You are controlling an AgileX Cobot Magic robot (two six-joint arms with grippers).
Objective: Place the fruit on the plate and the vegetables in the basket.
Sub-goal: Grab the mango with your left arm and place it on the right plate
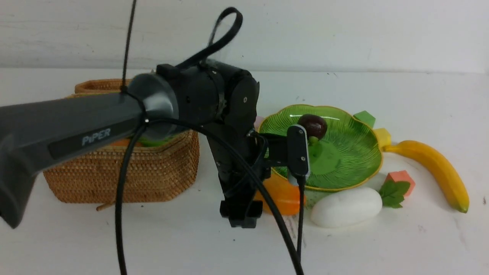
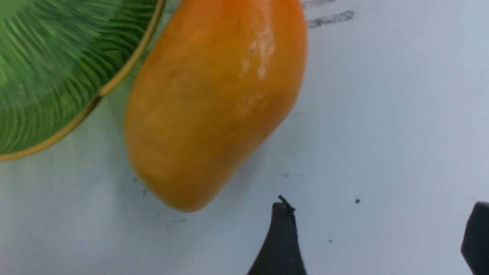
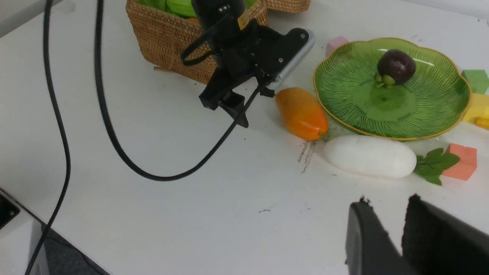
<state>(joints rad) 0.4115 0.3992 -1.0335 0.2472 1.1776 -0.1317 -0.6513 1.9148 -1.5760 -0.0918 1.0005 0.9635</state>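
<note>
The orange-yellow mango (image 1: pixel 284 196) lies on the table just in front of the green plate (image 1: pixel 344 152). It fills the upper middle of the left wrist view (image 2: pixel 217 99). My left gripper (image 1: pixel 240 215) points down beside the mango, open and empty (image 2: pixel 378 229). The dark purple mangosteen (image 1: pixel 312 126) sits on the plate. The banana (image 1: pixel 431 168) lies on the table right of the plate. The white radish (image 1: pixel 345 208) lies in front of the plate. The basket (image 1: pixel 126 172) at left holds an orange potato (image 1: pixel 122 142) and a green gourd (image 3: pixel 183 7). My right gripper (image 3: pixel 387 202) is part open and empty, above the table near the radish (image 3: pixel 368 156).
Small cubes lie around the plate: green (image 1: pixel 365 117), yellow (image 1: pixel 382 137), coral (image 1: pixel 401 178) and pink (image 3: pixel 336 42). The left arm's black cable (image 1: pixel 122 214) hangs in front of the basket. The table's near edge shows in the right wrist view (image 3: pixel 23 221).
</note>
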